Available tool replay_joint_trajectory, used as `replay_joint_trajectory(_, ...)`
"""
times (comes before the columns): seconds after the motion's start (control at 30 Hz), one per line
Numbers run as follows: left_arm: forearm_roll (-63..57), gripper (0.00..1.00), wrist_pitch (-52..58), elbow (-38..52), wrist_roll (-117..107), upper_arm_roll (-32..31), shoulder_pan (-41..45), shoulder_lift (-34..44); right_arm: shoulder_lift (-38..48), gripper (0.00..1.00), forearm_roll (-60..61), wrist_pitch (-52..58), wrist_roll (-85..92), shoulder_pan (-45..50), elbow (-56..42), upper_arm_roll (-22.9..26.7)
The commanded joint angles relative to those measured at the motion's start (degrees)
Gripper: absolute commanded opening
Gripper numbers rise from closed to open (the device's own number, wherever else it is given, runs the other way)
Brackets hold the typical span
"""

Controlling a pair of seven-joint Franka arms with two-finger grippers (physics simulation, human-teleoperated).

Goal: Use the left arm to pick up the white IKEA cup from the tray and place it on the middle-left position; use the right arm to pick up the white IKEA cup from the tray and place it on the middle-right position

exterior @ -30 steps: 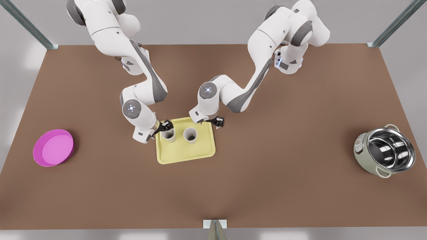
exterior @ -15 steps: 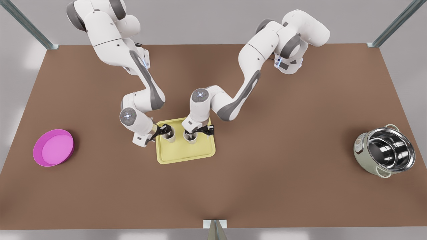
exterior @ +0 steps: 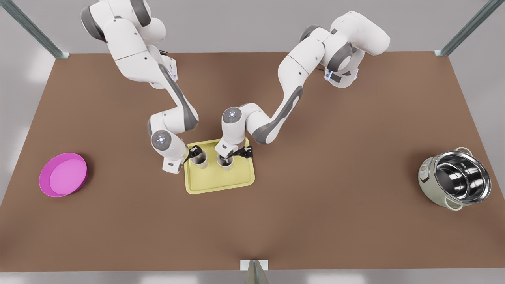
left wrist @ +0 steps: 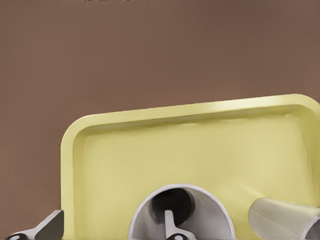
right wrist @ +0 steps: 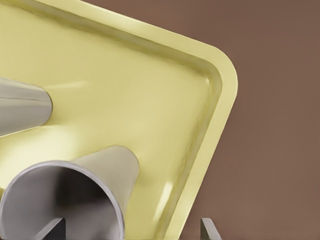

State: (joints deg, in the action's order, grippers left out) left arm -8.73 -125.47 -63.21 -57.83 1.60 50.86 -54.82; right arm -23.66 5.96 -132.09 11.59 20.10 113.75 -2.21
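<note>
The pale yellow tray [exterior: 221,182] lies at mid-table with two white cups upright on its far half. At the cup [exterior: 200,161] nearer the front view's left, my left gripper [exterior: 195,152] is down and open. One finger [left wrist: 170,226] sits inside that cup [left wrist: 200,200] and the other finger [left wrist: 50,228] outside its wall. My right gripper [exterior: 236,155] is open at the second cup [exterior: 226,163]. It straddles this cup's [right wrist: 107,167] rim, with a finger [right wrist: 51,230] inside and a finger [right wrist: 210,228] outside. Both cups stand on the tray [left wrist: 150,150].
A round magenta dish [exterior: 63,174] sits near the table edge at the front view's left. A steel pot [exterior: 455,178] stands upright at the front view's right. Bare brown tabletop [exterior: 315,197] surrounds the tray on both sides.
The right arm swung from the tray's far right edge over to the second cup and came down around its rim. The left arm shifted slightly at the first cup.
</note>
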Motion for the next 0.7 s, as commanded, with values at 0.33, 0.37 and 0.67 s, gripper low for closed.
replay_joint_trajectory(0.33, -0.2, 0.54, -6.4, 0.3, -12.1, 0.3, 0.6, -1.9, -1.1, 0.35, -0.2, 0.4, -0.7, 0.0, -0.3, -0.2)
replay_joint_trajectory(0.37, -0.2, 0.45, -6.5, 0.3, -12.7, 0.3, 0.6, -1.9, -1.1, 0.29, -0.2, 0.9, -0.8, 0.0, -0.5, -0.2)
replay_joint_trajectory(0.67, 0.9, 0.21, 0.4, -2.9, -12.0, -0.4, 0.6, 4.6, 4.9, 0.04, -0.2, 15.0, -0.9, -0.9, -7.0, 1.4)
